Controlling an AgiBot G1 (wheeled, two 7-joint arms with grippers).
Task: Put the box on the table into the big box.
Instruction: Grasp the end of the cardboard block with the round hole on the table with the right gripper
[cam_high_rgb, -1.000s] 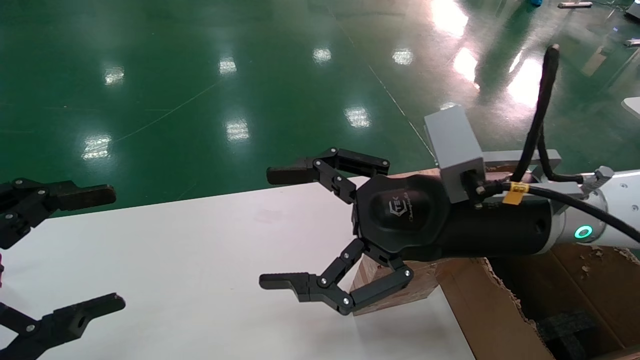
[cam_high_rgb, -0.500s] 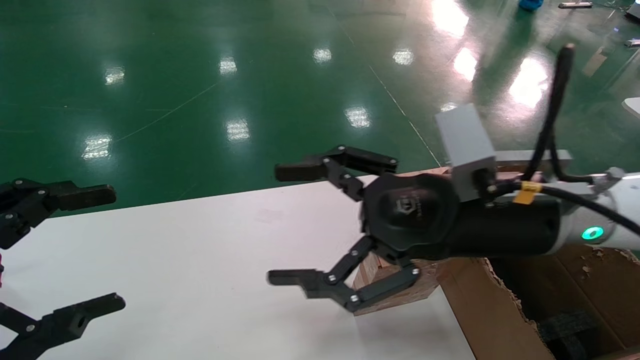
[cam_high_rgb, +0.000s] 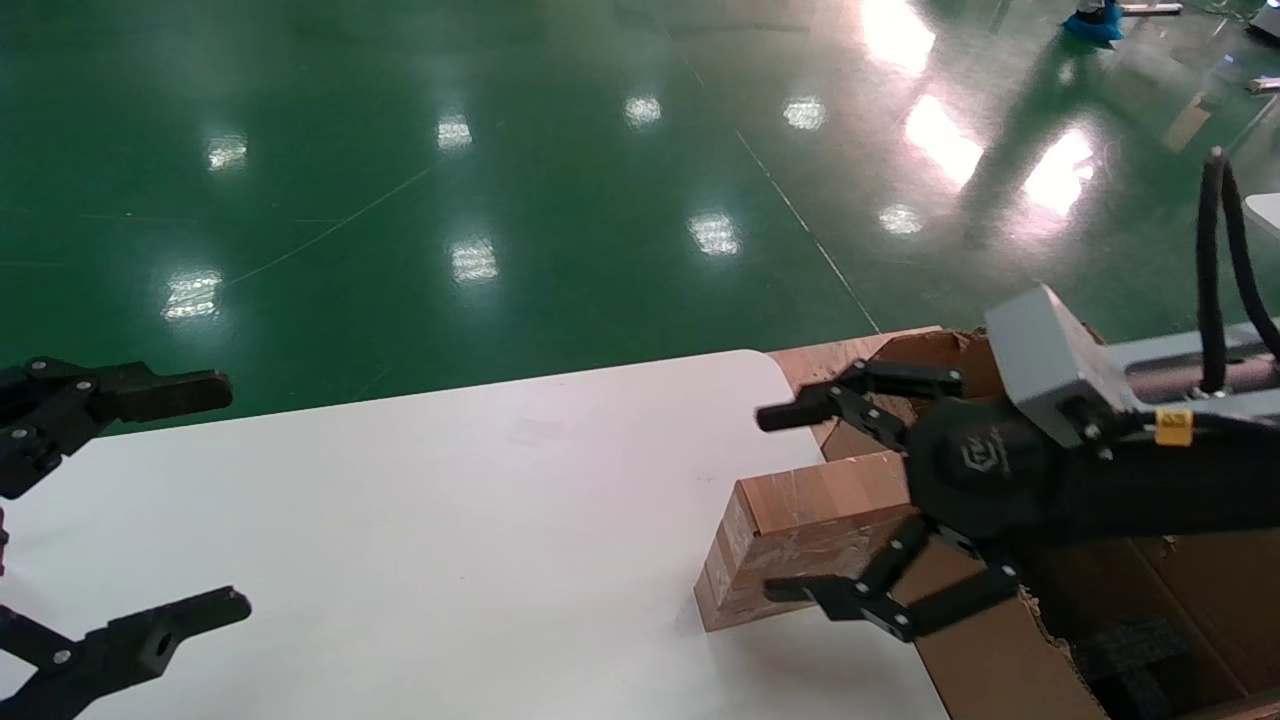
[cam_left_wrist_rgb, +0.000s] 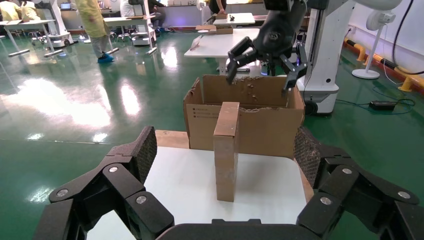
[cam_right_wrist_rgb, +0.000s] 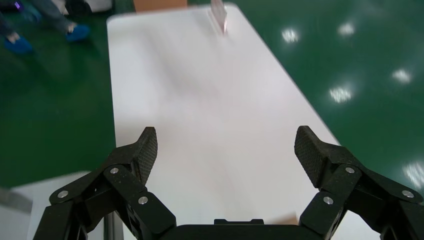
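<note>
The small brown taped box (cam_high_rgb: 800, 530) stands on edge on the white table (cam_high_rgb: 450, 500) near its right end, and also shows in the left wrist view (cam_left_wrist_rgb: 227, 150). The big box (cam_high_rgb: 990, 660), with torn rims, stands against the table's right end and shows in the left wrist view too (cam_left_wrist_rgb: 265, 127). My right gripper (cam_high_rgb: 775, 503) is open and empty. It hovers higher than the small box, just to its right, over the big box, and touches neither; the left wrist view shows it too (cam_left_wrist_rgb: 260, 79). My left gripper (cam_high_rgb: 225, 495) is open and empty at the table's far left.
Black foam (cam_high_rgb: 1130, 650) lies inside the big box. The green floor lies beyond the table's far edge. In the right wrist view the table (cam_right_wrist_rgb: 200, 100) stretches away under my open right gripper (cam_right_wrist_rgb: 227, 150), with a small pinkish thing (cam_right_wrist_rgb: 219, 15) at its far end.
My right gripper has moved to the right and lower, towards the big box, still open. The small box it was covering now shows. The left gripper has not moved.
</note>
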